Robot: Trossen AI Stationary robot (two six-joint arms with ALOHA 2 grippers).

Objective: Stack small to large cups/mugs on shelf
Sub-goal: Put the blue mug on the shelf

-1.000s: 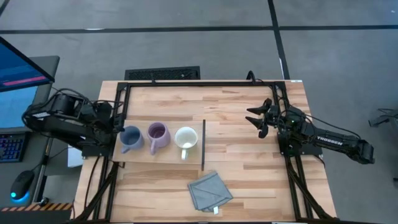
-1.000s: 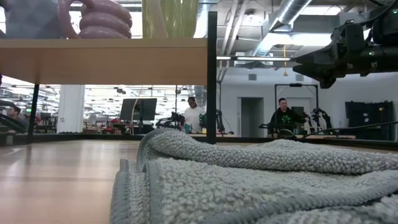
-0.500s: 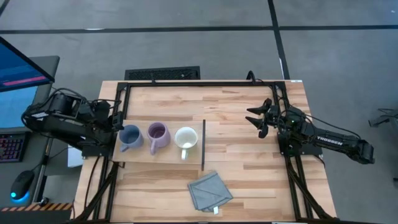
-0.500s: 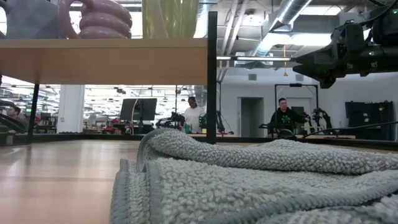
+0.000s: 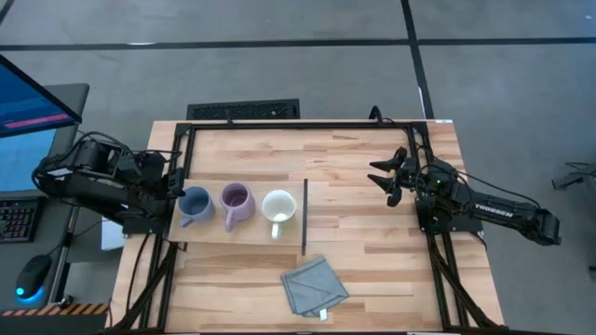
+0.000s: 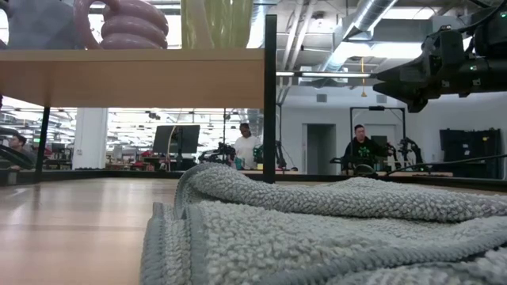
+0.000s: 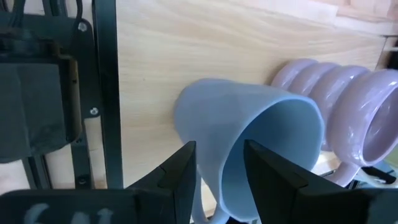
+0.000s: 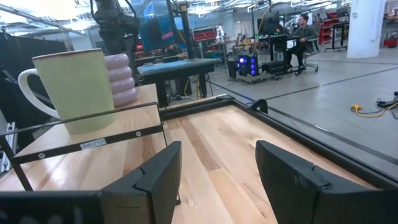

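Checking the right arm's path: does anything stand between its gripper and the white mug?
Yes. The shelf's thin dark upright panel stands between the open right gripper and the white mug, right beside the mug.

Four cameras: one overhead, one at tabletop height, one on each wrist.

The low view sits close behind the cloth (image 6: 333,229); each wrist view looks past its own fingers, both showing the purple mug (image 7: 360,118), probably the shelf (image 8: 93,149) too.

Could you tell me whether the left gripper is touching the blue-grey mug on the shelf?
Not touching. In the left wrist view the left gripper is over the blue-grey mug's near side, its fingers apart, neither against it.
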